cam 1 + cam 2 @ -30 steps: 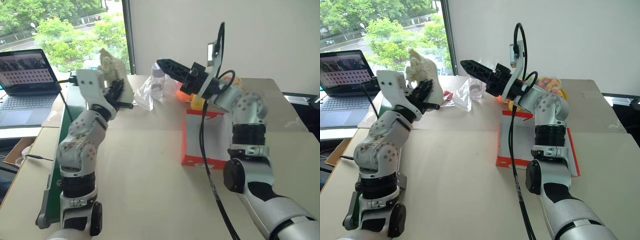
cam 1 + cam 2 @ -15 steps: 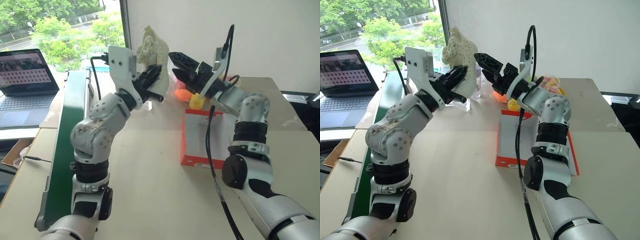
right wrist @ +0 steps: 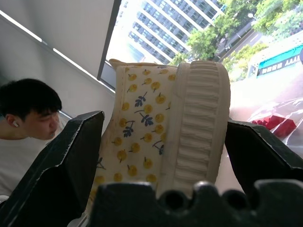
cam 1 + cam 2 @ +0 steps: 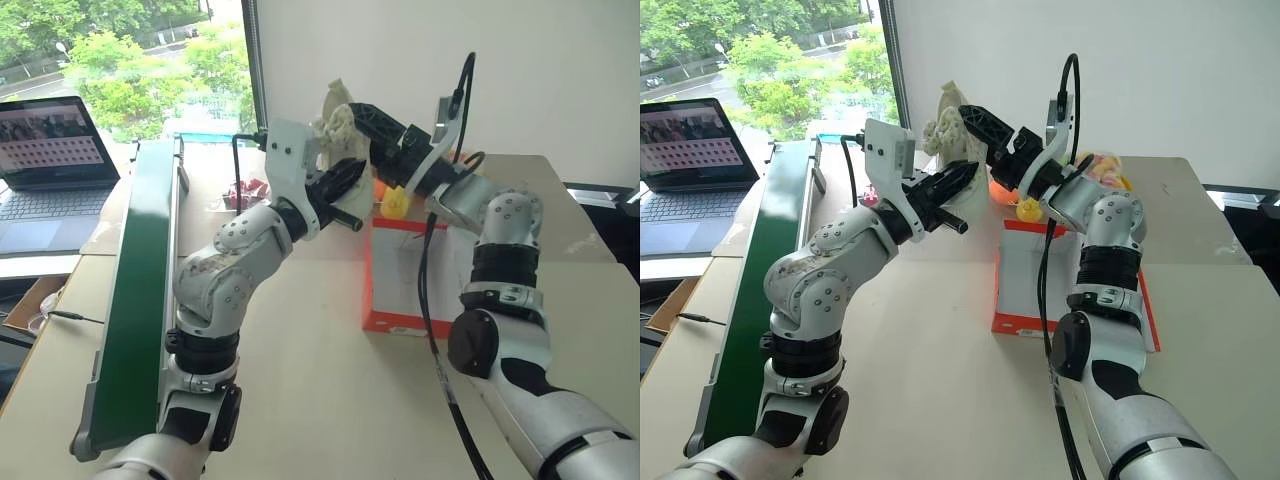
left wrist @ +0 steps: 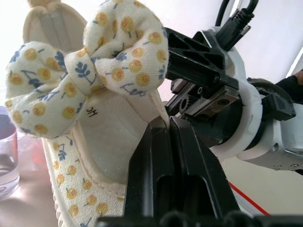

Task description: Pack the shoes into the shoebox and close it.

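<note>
The left gripper [image 4: 345,178] is pinching one shoe [image 5: 85,118] in the air above the far part of the table [image 4: 300,390], its two black fingers [image 5: 156,165] pressed together on the shoe's cream wall; the shoe is cream-white cloth with small yellow and blue flowers and a bow of the same cloth on top, and it is standing roughly upright in the grip; the right gripper [image 4: 975,120] is reaching toward it from the other side with its jaws spread wide, one finger [image 3: 57,156] lying on each side of the shoe's ribbed sole and flowered side; whether those fingers are touching the shoe cannot be told; the shoebox [image 4: 400,285] is lying open on the table under the right forearm, orange-red outside and white inside, well below the raised shoe; a clear bag of colourful toys [image 4: 1095,170] is sitting just beyond the box; a long green board [image 4: 140,280] is lying along the table's left edge, and a laptop [image 4: 50,150] is showing a lit screen on the desk beyond it; a person [image 3: 28,127] in a white shirt is appearing in the right wrist view behind the shoe.
</note>
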Controlling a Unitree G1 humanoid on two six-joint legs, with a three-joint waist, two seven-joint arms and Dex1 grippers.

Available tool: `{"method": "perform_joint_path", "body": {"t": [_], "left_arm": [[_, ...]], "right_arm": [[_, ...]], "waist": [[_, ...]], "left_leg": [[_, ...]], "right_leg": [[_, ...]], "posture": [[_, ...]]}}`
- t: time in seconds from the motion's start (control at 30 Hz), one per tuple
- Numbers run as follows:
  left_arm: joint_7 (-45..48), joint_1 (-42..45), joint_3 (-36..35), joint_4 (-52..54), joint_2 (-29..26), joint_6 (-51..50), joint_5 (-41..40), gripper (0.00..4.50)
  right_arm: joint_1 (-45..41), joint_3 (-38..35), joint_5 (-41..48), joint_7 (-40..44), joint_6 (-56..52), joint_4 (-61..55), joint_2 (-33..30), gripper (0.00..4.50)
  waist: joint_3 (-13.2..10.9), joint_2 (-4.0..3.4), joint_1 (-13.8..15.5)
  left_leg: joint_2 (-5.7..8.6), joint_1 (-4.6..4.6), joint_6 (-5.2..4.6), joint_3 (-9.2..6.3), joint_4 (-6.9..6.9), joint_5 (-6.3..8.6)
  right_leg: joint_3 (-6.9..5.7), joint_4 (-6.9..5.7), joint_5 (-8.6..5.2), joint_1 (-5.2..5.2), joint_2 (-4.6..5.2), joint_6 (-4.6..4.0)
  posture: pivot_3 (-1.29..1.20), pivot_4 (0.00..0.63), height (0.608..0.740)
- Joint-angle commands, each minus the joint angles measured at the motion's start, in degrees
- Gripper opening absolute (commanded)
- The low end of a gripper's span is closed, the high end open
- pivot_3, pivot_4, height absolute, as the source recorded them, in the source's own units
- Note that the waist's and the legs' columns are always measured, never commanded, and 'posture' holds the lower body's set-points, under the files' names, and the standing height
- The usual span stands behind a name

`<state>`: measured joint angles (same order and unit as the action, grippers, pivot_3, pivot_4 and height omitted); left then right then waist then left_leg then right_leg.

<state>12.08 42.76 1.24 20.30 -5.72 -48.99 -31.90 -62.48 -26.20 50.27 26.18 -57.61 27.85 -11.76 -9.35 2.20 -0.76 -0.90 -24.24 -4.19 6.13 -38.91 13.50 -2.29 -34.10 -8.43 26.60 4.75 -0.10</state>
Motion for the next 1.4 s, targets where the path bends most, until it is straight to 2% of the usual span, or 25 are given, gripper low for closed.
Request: {"method": "perform_joint_path", "body": {"t": [0.03,0.1,0.13,0.23,0.27,0.33,0.6,0.7,0.73,0.9,1.0,1.17,1.4], "left_arm": [[2.45,2.64,1.13,1.49,0.55,0.67,-1.65,0.0],[2.85,2.89,0.85,1.06,0.37,0.72,-1.5,0.0],[3.1,3.12,0.63,0.76,0.15,0.79,-1.39,0.0],[3.47,3.53,0.16,0.13,-0.4,1.07,-0.94,0.0],[3.49,3.78,-0.23,-0.19,-0.65,1.07,-0.95,0.0],[3.26,3.98,-1.05,-0.41,-1.43,0.76,-0.84,0.0],[0.12,2.78,-5.61,1.98,-4.2,-4.16,-2.7,0.0],[-0.73,1.32,-9.01,3.98,-4.55,-5.91,-6.15,0.91],[-0.76,1.2,-9.74,4.45,-4.63,-6.53,-7.22,1.35],[-0.5,3.12,-11.75,4.55,-9.06,-9.31,-8.82,3.06],[2.7,3.68,-12.44,5.62,-13.54,-11.32,-11.14,3.06],[6.45,2.62,-12.27,6.92,-20.14,-12.55,-13.25,3.06],[3.85,-1.89,-10.24,8.82,-18.67,-10.92,-11.73,3.06]], "right_arm": [[0.57,2.04,-0.25,1.8,0.05,-2.79,-1.06,3.41],[0.98,2.38,-0.21,2.12,-0.13,-3.1,-1.49,2.62],[1.19,2.6,-0.34,2.29,-0.2,-3.29,-1.79,2.45],[1.51,2.81,-0.46,2.54,-0.24,-3.54,-2.33,1.44],[1.44,2.88,-0.56,2.56,-0.12,-3.32,-2.61,1.17],[1.26,2.99,-0.79,2.61,0.21,-2.79,-3.14,0.89],[0.2,4.65,-3.74,2.94,2.96,-0.88,-5.25,0.8],[-0.21,5.31,-4.51,3.28,3.28,-1.42,-6.37,0.8],[-0.49,5.35,-4.65,3.45,3.28,-1.34,-6.66,0.8],[-1.88,5.7,-6.23,3.73,4.37,-0.2,-9.01,0.8],[-2.03,7.53,-9.33,3.46,4.93,-0.87,-11.5,0.8],[-1.9,15.91,-19.15,0.72,2.99,-4.04,-18.35,0.8],[1.45,20.63,-21.03,1.01,-10.67,-10.56,-23.57,0.8]], "waist": [[0.0,-0.01,0.0],[-0.01,-0.01,0.01],[-0.01,-0.01,0.0],[-0.01,-0.02,-0.05],[-0.01,-0.02,-0.04],[-0.01,-0.02,0.0],[-0.01,-0.03,-0.07],[-0.02,-0.03,-0.02],[-0.03,-0.05,-0.02],[-0.04,-0.06,0.01],[-0.04,-0.07,0.01],[-0.08,-0.13,0.06],[-0.09,-0.14,-0.05]], "left_leg": [[0.01,0.0,0.0,0.0,-0.01,0.0],[0.0,0.0,-0.01,0.01,-0.02,0.0],[0.0,0.0,-0.01,0.01,-0.02,0.0],[0.0,0.02,0.0,0.01,-0.02,0.0],[0.0,0.04,0.0,0.01,-0.02,0.0],[-0.01,0.04,0.0,0.0,-0.04,-0.01],[-0.01,0.06,0.01,0.0,-0.05,-0.02],[-0.01,0.05,0.01,0.0,-0.05,-0.02],[-0.01,0.04,0.01,-0.01,-0.05,-0.02],[0.0,0.06,0.01,-0.01,-0.05,-0.02],[0.0,0.06,0.01,-0.01,-0.07,-0.02],[0.02,0.07,0.04,-0.01,-0.06,-0.03],[0.01,0.08,0.13,0.03,-0.06,-0.08]], "right_leg": [[0.01,0.0,0.0,0.0,0.0,0.0],[0.02,0.0,0.0,-0.01,0.0,0.0],[0.01,0.0,0.0,-0.01,0.0,0.0],[0.02,0.0,0.0,0.0,-0.01,0.0],[0.02,0.0,0.0,-0.01,-0.01,0.0],[0.02,0.0,0.0,-0.01,-0.02,0.0],[0.05,-0.02,0.0,-0.02,-0.02,0.0],[0.05,-0.03,0.01,-0.02,-0.02,0.0],[0.04,-0.02,0.01,-0.02,-0.01,0.0],[0.03,-0.01,0.01,-0.07,0.0,0.01],[0.02,-0.01,0.02,-0.08,0.0,0.02],[0.02,-0.01,0.01,-0.07,0.0,0.02],[0.06,0.02,0.01,-0.08,0.0,0.02]], "posture": [[0.0,0.15,0.74],[0.0,0.15,0.74],[0.0,0.15,0.74],[0.0,0.15,0.74],[0.0,0.15,0.74],[0.0,0.15,0.74],[0.0,0.15,0.74],[0.0,0.15,0.74],[0.0,0.15,0.74],[0.0,0.15,0.74],[0.0,0.15,0.74],[0.0,0.15,0.74],[0.0,0.15,0.74]]}}
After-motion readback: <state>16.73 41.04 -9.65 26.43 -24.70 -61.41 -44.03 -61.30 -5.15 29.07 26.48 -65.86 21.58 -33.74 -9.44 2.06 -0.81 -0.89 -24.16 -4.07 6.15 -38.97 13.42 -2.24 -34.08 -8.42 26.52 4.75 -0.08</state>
